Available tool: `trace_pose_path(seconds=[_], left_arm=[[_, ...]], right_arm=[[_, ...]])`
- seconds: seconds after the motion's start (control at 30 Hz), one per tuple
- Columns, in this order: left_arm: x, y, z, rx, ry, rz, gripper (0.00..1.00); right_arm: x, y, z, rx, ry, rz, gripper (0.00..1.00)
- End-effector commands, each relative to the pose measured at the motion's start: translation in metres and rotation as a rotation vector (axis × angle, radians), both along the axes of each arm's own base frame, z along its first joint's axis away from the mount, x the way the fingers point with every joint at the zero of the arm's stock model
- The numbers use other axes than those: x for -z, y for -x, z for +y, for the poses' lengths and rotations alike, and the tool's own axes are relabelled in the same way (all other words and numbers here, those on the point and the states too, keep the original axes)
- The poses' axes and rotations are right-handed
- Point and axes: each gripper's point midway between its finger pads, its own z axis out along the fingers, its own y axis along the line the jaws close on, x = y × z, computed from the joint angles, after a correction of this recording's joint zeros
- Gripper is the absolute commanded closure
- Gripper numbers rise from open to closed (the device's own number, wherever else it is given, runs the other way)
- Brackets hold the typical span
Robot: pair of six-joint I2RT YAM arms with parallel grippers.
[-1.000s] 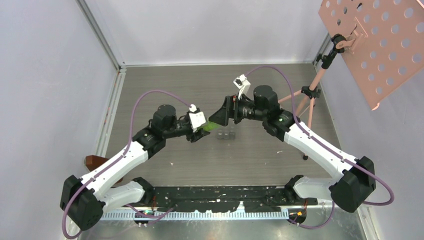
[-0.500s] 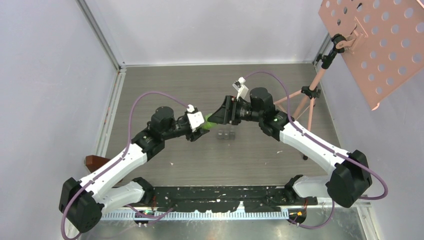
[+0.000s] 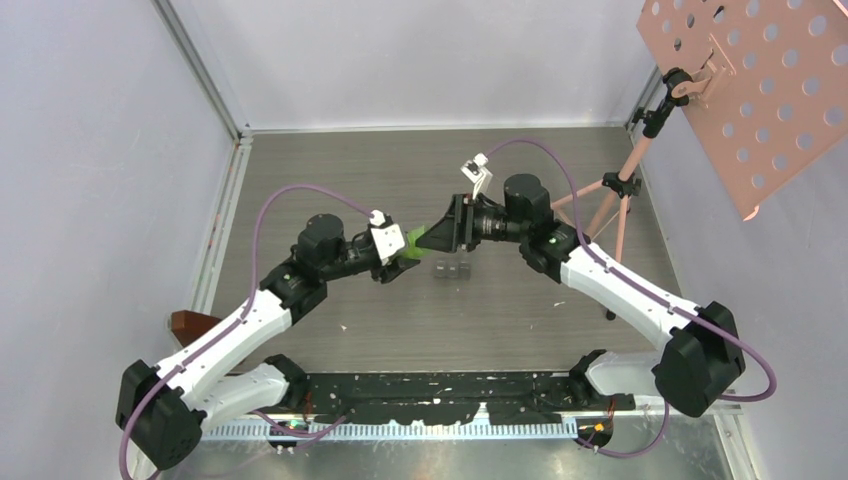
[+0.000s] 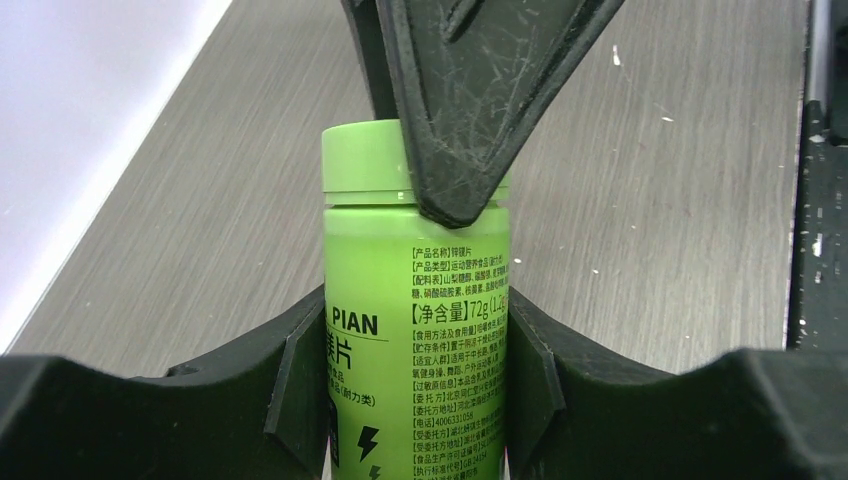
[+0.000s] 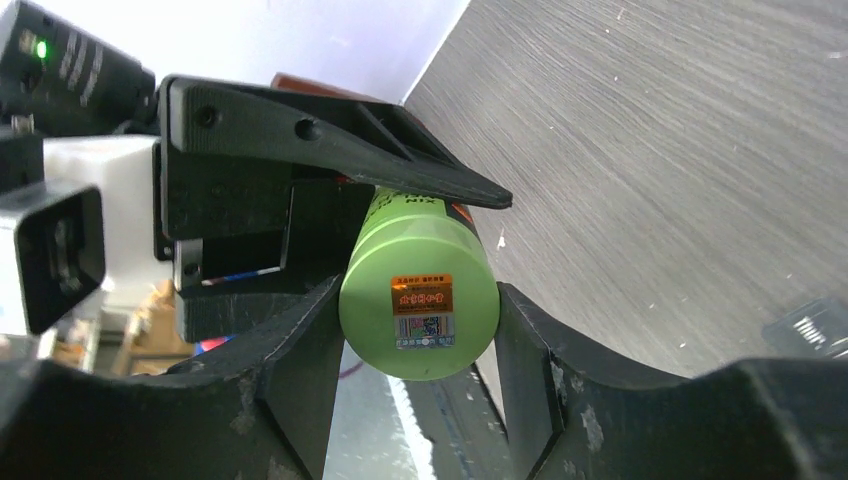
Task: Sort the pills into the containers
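both grippers, left gripper (image 4: pixel 415 400) and right gripper (image 5: pixel 420 350), pinch the green bottle (image 4: pixel 415 330) reading "pian", "72g".

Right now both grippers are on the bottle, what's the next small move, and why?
Probably twist the cap off. The left gripper clamps the body of the bottle, and the right gripper straddles the cap, which is still on. The case lies on the table below, untouched.

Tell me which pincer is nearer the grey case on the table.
Right. The right pincer hangs just above-left of the grey case, gripping the green bottle's cap; the left pincer holds the bottle's body further left.
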Motion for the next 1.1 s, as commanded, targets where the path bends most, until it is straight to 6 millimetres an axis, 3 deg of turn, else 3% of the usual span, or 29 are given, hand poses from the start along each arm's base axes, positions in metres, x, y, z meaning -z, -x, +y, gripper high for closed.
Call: trace_pose_path(seconds=[0.0, 0.33, 0.37, 0.5, 0.57, 0.6, 0.7, 0.73, 0.77, 0.8, 0.83, 0.87, 0.97, 1.0, 1.07], left_arm=[[-0.030, 0.016, -0.008, 0.095, 0.060, -0.022, 1.00], [-0.020, 0.054, -0.015, 0.317, 0.001, 0.143, 1.00], [-0.019, 0.061, -0.015, 0.358, -0.007, 0.166, 1.00], [-0.018, 0.070, -0.017, 0.425, -0.020, 0.222, 1.00], [-0.019, 0.063, -0.017, 0.394, -0.017, 0.200, 1.00], [-0.020, 0.057, -0.018, 0.365, -0.013, 0.181, 1.00], [-0.021, 0.043, -0.017, 0.302, -0.013, 0.137, 1.00], [-0.021, 0.039, -0.016, 0.281, -0.016, 0.124, 1.00], [-0.021, 0.035, -0.016, 0.265, -0.018, 0.115, 1.00], [-0.020, 0.030, -0.015, 0.240, -0.022, 0.101, 1.00], [-0.020, 0.026, -0.013, 0.215, -0.025, 0.088, 1.00], [-0.019, 0.021, -0.012, 0.189, -0.030, 0.077, 1.00], [-0.019, 0.006, -0.005, 0.103, -0.033, 0.019, 1.00], [-0.021, -0.002, -0.001, 0.053, -0.026, -0.019, 1.00], [-0.025, -0.008, 0.001, 0.020, -0.014, -0.050, 1.00]], right_arm=[[-0.036, 0.026, -0.001, -0.218, -0.035, -0.368, 0.94], [-0.064, 0.054, -0.003, -0.545, -0.121, -1.081, 0.94], [-0.066, 0.061, -0.006, -0.580, -0.133, -1.117, 0.94], [-0.070, 0.055, -0.008, -0.563, -0.091, -1.236, 0.94], [-0.070, 0.049, -0.007, -0.533, -0.064, -1.215, 0.89], [-0.072, 0.045, -0.007, -0.501, -0.059, -1.183, 0.80], [-0.074, 0.047, -0.008, -0.449, -0.079, -1.070, 0.64], [-0.075, 0.045, -0.010, -0.410, -0.083, -1.063, 0.48], [-0.076, 0.047, -0.011, -0.391, -0.092, -1.021, 0.41], [-0.076, 0.041, -0.014, -0.333, -0.075, -1.012, 0.27], [-0.076, 0.039, -0.016, -0.291, -0.074, -0.956, 0.04], [-0.077, 0.025, -0.021, -0.181, -0.045, -0.925, 0.00], [-0.074, 0.009, -0.030, -0.021, -0.022, -0.761, 0.05], [-0.062, -0.005, -0.035, 0.089, 0.006, -0.601, 0.05], [-0.051, -0.009, -0.031, 0.120, -0.005, -0.465, 0.05]])
